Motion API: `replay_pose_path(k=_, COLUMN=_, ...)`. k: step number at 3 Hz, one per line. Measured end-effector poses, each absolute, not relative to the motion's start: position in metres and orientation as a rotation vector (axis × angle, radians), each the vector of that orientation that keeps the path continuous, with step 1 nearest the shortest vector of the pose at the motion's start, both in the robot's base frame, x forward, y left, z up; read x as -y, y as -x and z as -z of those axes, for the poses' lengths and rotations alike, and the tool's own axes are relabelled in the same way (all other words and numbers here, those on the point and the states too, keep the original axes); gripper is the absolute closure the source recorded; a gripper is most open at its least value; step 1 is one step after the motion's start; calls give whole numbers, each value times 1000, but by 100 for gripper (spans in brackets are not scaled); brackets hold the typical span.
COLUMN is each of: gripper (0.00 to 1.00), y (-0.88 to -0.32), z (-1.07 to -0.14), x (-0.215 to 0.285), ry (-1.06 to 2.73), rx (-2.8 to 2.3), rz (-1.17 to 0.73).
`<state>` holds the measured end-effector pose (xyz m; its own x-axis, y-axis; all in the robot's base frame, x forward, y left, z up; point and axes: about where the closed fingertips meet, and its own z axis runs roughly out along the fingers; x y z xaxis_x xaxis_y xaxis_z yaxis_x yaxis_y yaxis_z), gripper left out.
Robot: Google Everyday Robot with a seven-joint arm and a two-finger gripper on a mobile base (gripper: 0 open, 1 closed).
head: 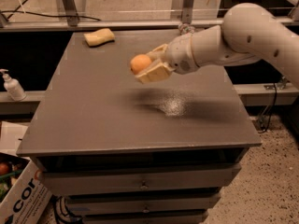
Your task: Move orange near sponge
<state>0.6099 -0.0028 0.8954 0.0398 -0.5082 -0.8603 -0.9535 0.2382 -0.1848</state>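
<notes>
The orange [139, 63] is a small round fruit held between the cream fingers of my gripper [145, 65], which is shut on it and carries it above the middle of the dark grey table [93, 115]. My white arm reaches in from the right. The sponge [99, 37], a pale yellow foam block, lies at the table's far left corner, well to the left of and beyond the orange.
The clear plastic bottle [185, 29] at the far edge is mostly hidden behind my arm. A soap dispenser [11, 85] stands on a ledge to the left. A cardboard box [18, 195] sits on the floor at lower left. Drawers are below the tabletop.
</notes>
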Motion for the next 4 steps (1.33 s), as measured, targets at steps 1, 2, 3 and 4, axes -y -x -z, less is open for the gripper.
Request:
replay_pose_path(k=1, gripper=100, y=-662, z=-924, x=-31, ry=1319, rx=-1540, rz=-538)
replay_pose_path(k=2, gripper=100, y=-662, z=-924, x=-31, ry=1320, rx=-1540, rz=-538)
replay_pose_path(k=3, gripper=100, y=-674, z=-915, x=-34, ry=1319, rx=-1557, rz=-510)
replay_pose_path(k=4, gripper=100, y=-708, z=-899, x=-38, ry=1320, rx=-1590, rz=-467)
